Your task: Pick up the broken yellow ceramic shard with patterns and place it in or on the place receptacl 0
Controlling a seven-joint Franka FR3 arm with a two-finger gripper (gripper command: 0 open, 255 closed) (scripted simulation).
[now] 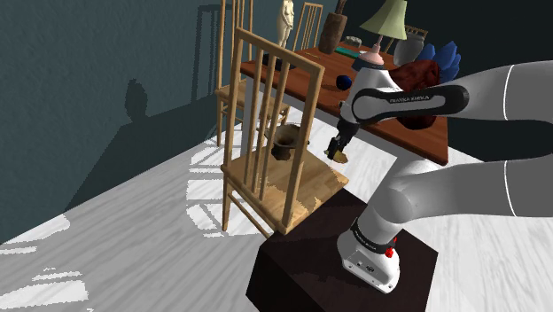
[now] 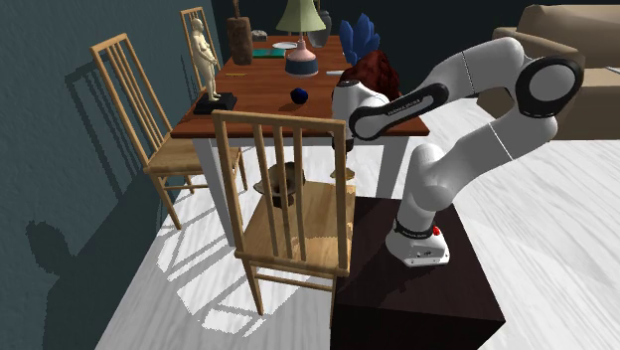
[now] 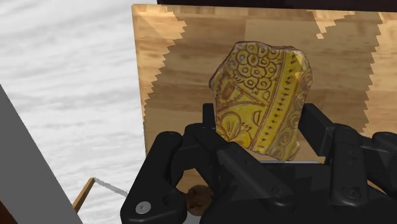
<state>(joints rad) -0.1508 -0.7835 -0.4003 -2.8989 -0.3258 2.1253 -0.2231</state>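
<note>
Yellow with brown circles and bands, the ceramic shard (image 3: 261,89) is pinched at its near end between the black gripper's (image 3: 261,130) two fingers, held in the air above the wooden chair seat (image 3: 178,70). Its long axis runs along the fingers, leaning slightly, with the broad patterned end pointing away from the hand toward the seat. In the shoulder view it hangs over the side of the seat nearest the dark wooden table (image 1: 306,75).

A wooden chair (image 1: 297,186) stands on the pale plank floor (image 1: 133,239). On its seat, close to the front edge, sits what looks like a small dark bowl (image 1: 285,140). Just beside the chair, the reddish-brown table (image 2: 258,99) carries a pale figurine (image 2: 206,50) on a dark base, a lamp (image 2: 301,45) and a small blue ball (image 2: 298,95).
</note>
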